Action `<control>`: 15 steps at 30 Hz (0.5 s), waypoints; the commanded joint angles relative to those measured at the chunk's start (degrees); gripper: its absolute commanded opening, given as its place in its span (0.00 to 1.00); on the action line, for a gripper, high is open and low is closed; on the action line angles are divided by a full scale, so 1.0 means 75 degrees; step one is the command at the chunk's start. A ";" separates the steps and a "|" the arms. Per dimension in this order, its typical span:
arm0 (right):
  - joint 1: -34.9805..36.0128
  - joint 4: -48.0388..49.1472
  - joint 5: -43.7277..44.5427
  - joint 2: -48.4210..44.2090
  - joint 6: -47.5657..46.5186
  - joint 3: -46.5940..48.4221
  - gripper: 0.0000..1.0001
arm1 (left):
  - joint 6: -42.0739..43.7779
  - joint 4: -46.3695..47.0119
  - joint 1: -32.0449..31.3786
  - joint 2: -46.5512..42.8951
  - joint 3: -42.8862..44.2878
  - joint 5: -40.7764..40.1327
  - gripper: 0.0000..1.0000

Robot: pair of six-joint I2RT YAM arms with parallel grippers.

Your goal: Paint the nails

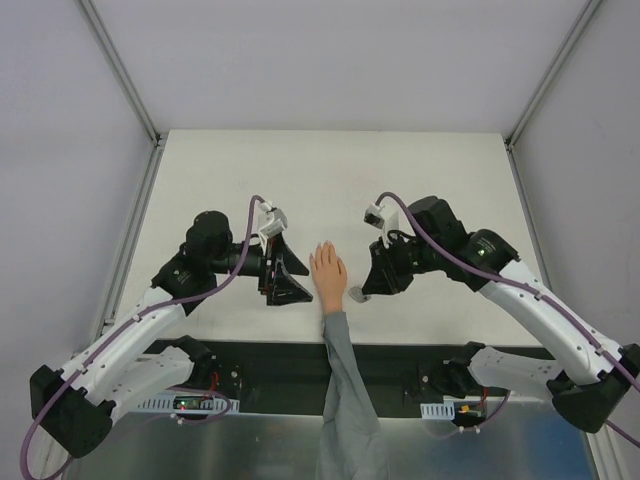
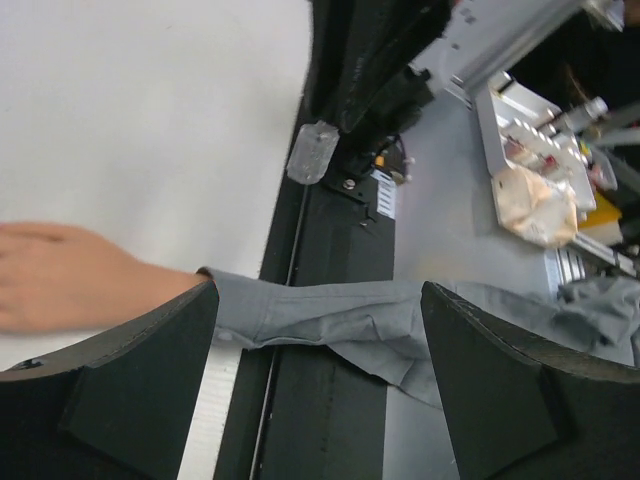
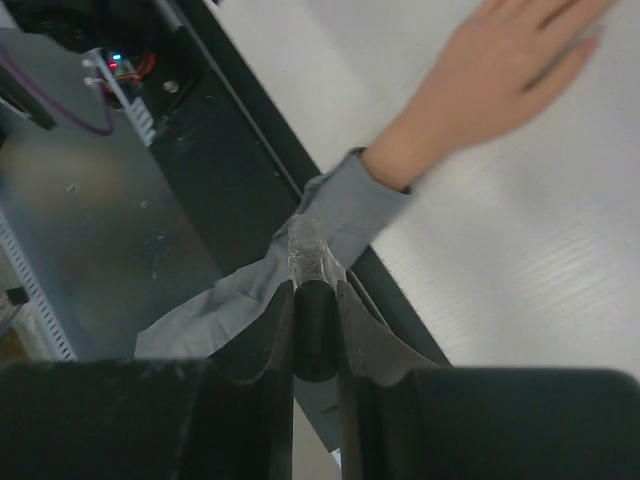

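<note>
The mannequin hand [image 1: 329, 272] is laid flat on the near middle of the white bench [image 1: 330, 180], with its fingers pointed toward the far side. Its grey sleeve [image 1: 345, 390] is trailed back over the bench's near edge. The nails [image 1: 322, 248] are found at the fingertips, at the far end of the hand, and can hardly be told from the skin.

The left tool [image 1: 292, 280] is placed just left of the hand. Its jaws are spread wide and nothing is gripped between them. In the left wrist view the wrist and sleeve are seen through the gap.

The right tool [image 3: 315, 300] is placed just right of the wrist, close to the bench's near edge. It is clamped tight on a small dark object [image 3: 315, 345] topped by a clear ribbed cap [image 3: 308, 255].
</note>
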 commanded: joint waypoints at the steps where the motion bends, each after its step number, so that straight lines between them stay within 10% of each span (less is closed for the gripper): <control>1: 0.0498 -0.0324 -0.1295 -0.0105 0.0010 0.0928 0.01 | 0.1083 0.0956 -0.0534 -0.0446 -0.0022 0.0726 0.80; 15: 0.1916 0.0401 -0.0628 0.1242 0.0596 0.2476 0.01 | 0.1612 0.0979 -0.0816 -0.0398 -0.0373 0.1066 0.60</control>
